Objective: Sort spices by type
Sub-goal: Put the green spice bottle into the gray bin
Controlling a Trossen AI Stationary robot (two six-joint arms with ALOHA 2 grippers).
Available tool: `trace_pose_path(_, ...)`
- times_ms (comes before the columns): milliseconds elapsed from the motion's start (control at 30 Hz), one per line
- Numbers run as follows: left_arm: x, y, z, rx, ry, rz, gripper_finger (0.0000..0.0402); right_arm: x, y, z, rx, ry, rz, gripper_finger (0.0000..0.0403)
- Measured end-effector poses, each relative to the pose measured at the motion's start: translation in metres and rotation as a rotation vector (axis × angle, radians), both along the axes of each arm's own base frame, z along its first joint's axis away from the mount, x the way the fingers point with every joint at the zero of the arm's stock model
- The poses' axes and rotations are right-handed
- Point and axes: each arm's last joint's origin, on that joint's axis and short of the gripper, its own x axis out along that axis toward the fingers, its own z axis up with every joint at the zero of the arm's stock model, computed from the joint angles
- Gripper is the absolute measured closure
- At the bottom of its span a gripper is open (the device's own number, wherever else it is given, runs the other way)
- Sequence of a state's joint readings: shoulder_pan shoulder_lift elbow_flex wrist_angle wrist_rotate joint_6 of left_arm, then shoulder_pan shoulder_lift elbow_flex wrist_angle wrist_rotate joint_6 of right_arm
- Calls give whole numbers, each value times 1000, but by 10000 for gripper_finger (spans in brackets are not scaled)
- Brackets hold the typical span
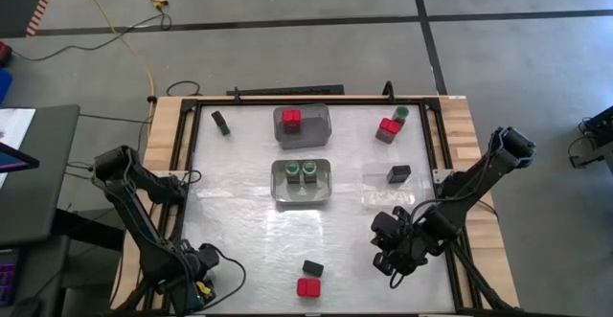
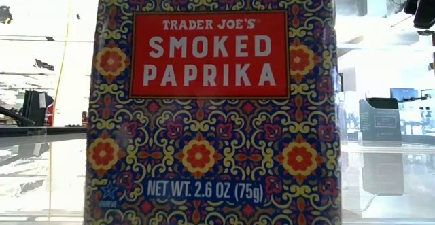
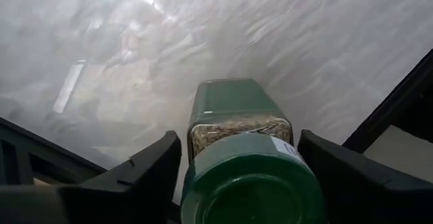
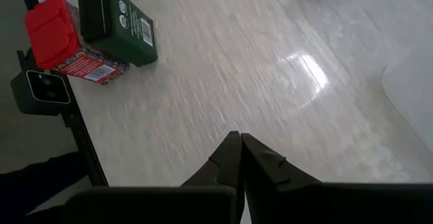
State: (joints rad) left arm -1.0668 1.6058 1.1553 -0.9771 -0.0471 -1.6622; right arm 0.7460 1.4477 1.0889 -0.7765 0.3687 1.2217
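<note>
Left gripper [image 3: 247, 176] at near-left table corner is closing on a green-lidded jar [image 3: 240, 149], which may slip in transit; right gripper [image 4: 240, 153], fingers together, could clip the near-edge red-topped container [image 4: 54, 38] and dark tin [image 4: 118, 21].

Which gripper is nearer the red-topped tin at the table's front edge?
Right. The right gripper sits just to the red-topped tin's right; the left gripper, closing on a green-lidded jar, is farther off on its other side.

Two black jointed arms [image 1: 134, 207] with bundled black cables; each gripper [image 4: 240, 158] has dark, matte, wedge-shaped fingers [image 3: 132, 176]
</note>
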Motion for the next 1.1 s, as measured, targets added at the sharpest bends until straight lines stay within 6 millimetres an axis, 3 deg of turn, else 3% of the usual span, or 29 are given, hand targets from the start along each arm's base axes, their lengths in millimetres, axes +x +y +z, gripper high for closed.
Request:
trace_pose_path(233, 0, 0, 0, 0, 1, -2, 208, 0, 0, 0, 0, 0, 0, 365)
trace_pose_path(533, 5, 5, 2, -16, 29, 69, 211, 0, 0, 0, -1, 0, 1, 365)
trace_pose_path(667, 13, 16, 16, -26, 14, 58, 211, 0, 0, 0, -2, 0, 3, 365)
trace_pose_path(867, 28, 57, 67, 50, -106, 5, 211, 0, -1, 0, -2, 0, 0, 365)
trace_pose_path(1100, 45, 139, 129, 206, -294, -18, 211, 5, -6, 0, 0, 0, -28, 365)
